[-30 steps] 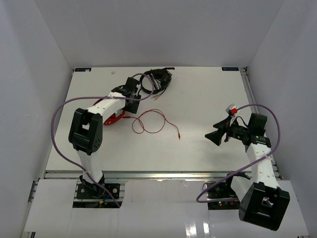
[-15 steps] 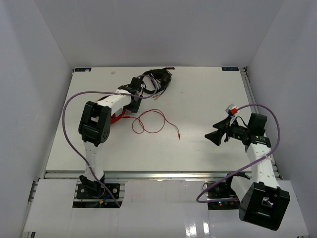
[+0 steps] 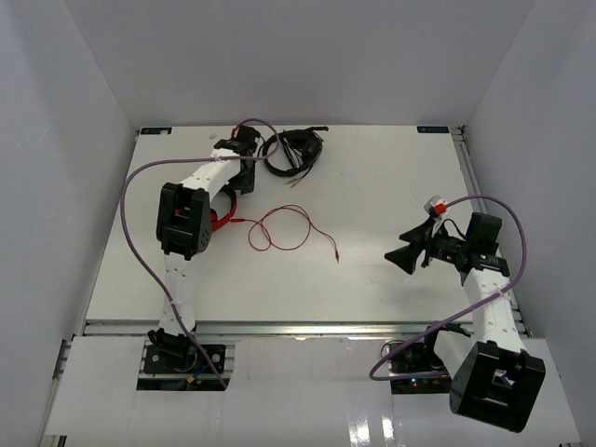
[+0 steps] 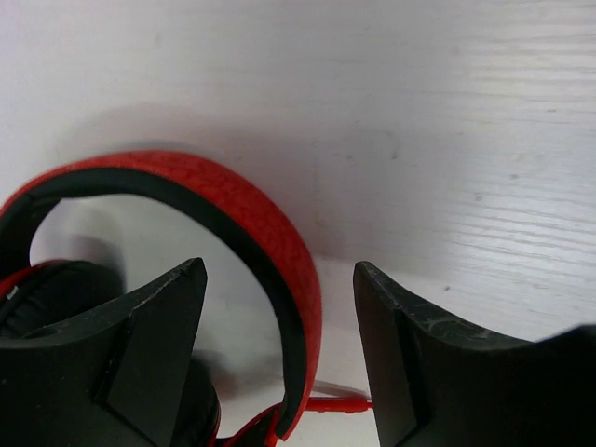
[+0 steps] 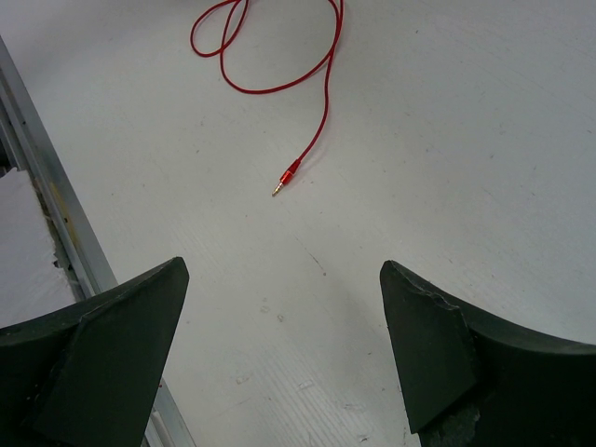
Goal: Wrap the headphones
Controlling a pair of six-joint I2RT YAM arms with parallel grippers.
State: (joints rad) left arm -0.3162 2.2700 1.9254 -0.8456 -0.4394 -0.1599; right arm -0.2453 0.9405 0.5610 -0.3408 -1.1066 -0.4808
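Note:
The red headphones (image 3: 222, 218) lie at the table's left, mostly hidden under my left arm. Their thin red cable (image 3: 284, 228) loops to the right and ends in a jack (image 3: 336, 258). My left gripper (image 3: 230, 189) is open just above them. In the left wrist view the red-black headband (image 4: 233, 196) arcs between the spread fingers of the gripper (image 4: 277, 270) without being held, and a black-padded earcup (image 4: 56, 298) sits at the lower left. My right gripper (image 3: 407, 256) is open and empty at the right. The right wrist view shows its open gripper (image 5: 279, 270) facing the cable (image 5: 326, 74) and jack (image 5: 289, 177).
Black headphones with a coiled cable (image 3: 294, 149) lie at the back, just right of my left wrist. A metal rail (image 5: 56, 223) marks the table's near edge. White walls close in the left, back and right sides.

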